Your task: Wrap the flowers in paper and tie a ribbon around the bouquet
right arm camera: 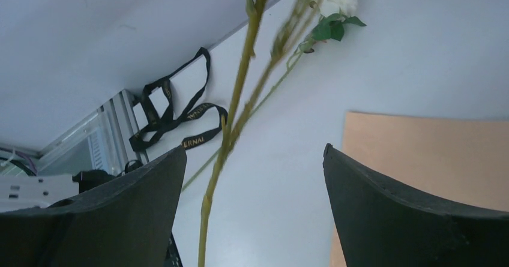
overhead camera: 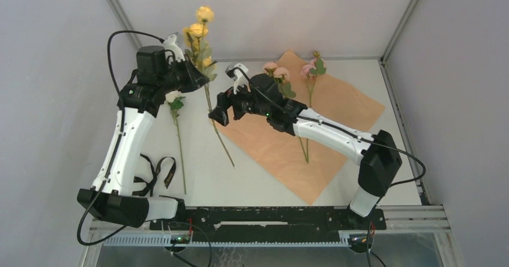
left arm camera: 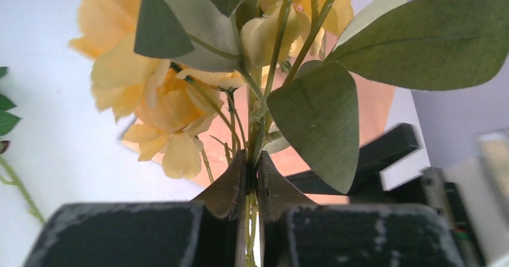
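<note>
Pinching the yellow spray (left arm camera: 180, 99) just below its leaves, the left tool (left arm camera: 252, 180) is clamped tight on the thin green stem. It holds the blooms off the table (overhead camera: 252, 183), above and just left of the paper (overhead camera: 288, 153). The right tool (right arm camera: 255, 159) stands wide open lower down. The bare stem passes between its jaws without touching either, as far as the wrist view shows.

The spray looks very light but top-heavy, so from a single pinch it will likely swing. A second hold on the bare stem, well below the leaves, should steady it. The stem seems wiry and springy, while the petals look soft and easily crushed — no place to grip.

The paper lies peach side up, with the pink flowers (overhead camera: 276, 72) across its far corner. It is probably thin and slippery on the smooth table, best lifted by an edge or corner. A white flower (overhead camera: 174, 99) lies left of the paper, and the limp black ribbon (overhead camera: 159, 174) sits further left and nearer the arm bases.
</note>
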Available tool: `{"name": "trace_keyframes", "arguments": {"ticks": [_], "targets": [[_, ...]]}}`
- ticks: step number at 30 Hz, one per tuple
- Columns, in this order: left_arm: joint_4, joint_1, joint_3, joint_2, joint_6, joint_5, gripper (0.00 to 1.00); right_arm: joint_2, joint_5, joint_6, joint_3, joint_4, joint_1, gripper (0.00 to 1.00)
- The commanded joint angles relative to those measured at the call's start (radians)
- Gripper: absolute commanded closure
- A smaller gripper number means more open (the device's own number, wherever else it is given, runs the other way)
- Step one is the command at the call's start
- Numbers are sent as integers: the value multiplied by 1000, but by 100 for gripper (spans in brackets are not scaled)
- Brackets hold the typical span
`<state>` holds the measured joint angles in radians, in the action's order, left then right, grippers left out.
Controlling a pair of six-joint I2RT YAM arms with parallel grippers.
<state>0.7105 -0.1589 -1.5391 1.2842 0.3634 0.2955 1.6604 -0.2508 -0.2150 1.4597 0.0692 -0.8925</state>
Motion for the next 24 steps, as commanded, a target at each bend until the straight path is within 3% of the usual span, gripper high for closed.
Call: {"name": "trace_keyframes", "arguments": {"ticks": [1,5,6,7,9,10,12,13,14,20,24], "targets": [[-13,-52,-81,14,40,41,100,79,7,-116,69,-90,-6,7],[-29,-65,-50,21,50,35,100,137,-16,-155,79,-116,0,11],[-35,-65,-37,22,55,40,100,153,-22,-157,88,-113,2,21],[-41,-65,-27,23,59,44,100,165,-29,-157,98,-102,5,37],[-36,-65,-10,25,53,29,99,172,-6,-180,91,-75,22,86],[-18,-62,-7,26,44,-8,86,161,15,-192,67,-74,44,100],[26,-48,2,40,8,-161,44,122,41,-206,-4,-75,93,100],[41,-30,20,54,-2,-273,30,97,57,-208,-40,-74,123,100],[48,3,43,69,-8,-339,24,78,78,-198,-68,-30,157,100],[76,254,137,307,-43,-408,18,107,300,-41,-83,310,331,100],[72,289,133,456,-92,-415,18,169,419,6,-83,400,390,99]]}}
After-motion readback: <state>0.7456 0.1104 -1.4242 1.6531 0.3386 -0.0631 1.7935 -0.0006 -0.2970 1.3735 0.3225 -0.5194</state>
